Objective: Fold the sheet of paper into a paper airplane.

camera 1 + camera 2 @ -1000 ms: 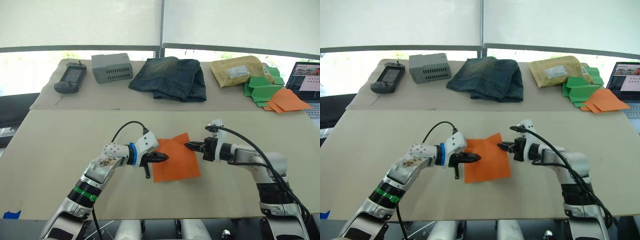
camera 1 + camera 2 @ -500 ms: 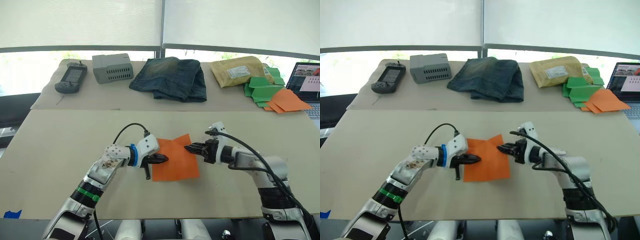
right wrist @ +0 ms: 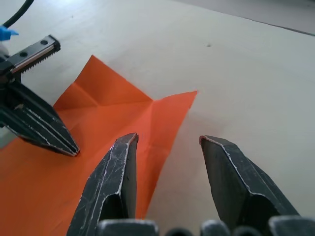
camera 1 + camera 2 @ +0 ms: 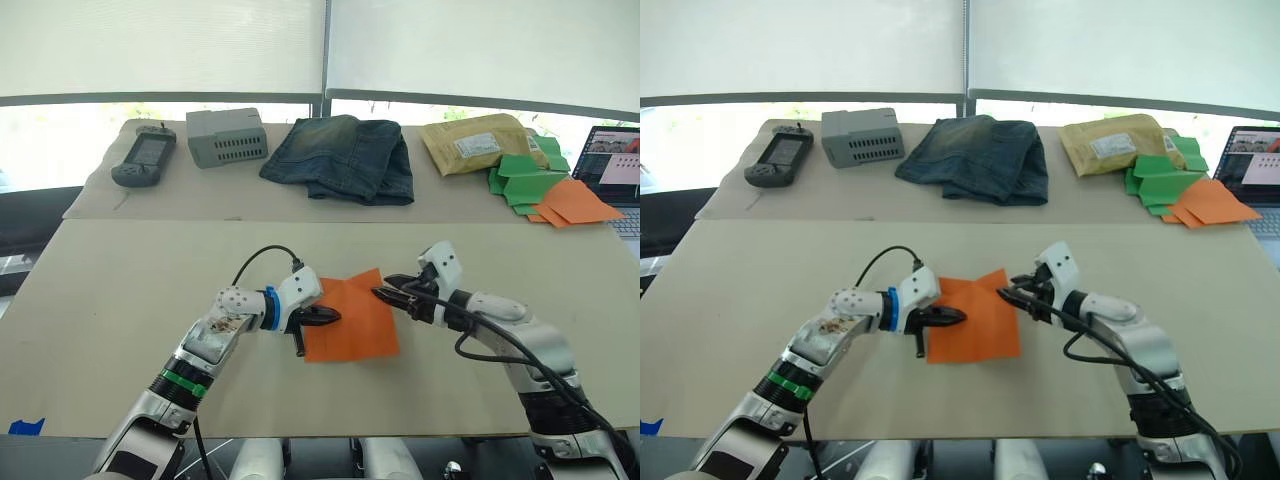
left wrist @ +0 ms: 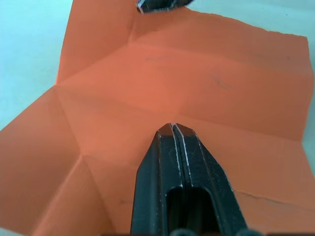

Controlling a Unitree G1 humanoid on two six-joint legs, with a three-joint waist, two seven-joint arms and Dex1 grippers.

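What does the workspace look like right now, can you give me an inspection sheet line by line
Surface: tan table, flat, with a second tan strip behind it.
Job's things: orange paper sheet lying open, creased, not yet folded into a plane.
Clutter: handheld device, grey box, folded jeans, padded envelope, and a pile of green and orange paper pieces, all on the back strip.
Grippers: left tool shut, tips over the sheet's left part; right tool open, straddling the sheet's right edge near its far corner.
Cables: black cable loops over the left wrist; another runs along the right arm.
Surroundings: laptop at far right; window blinds behind.
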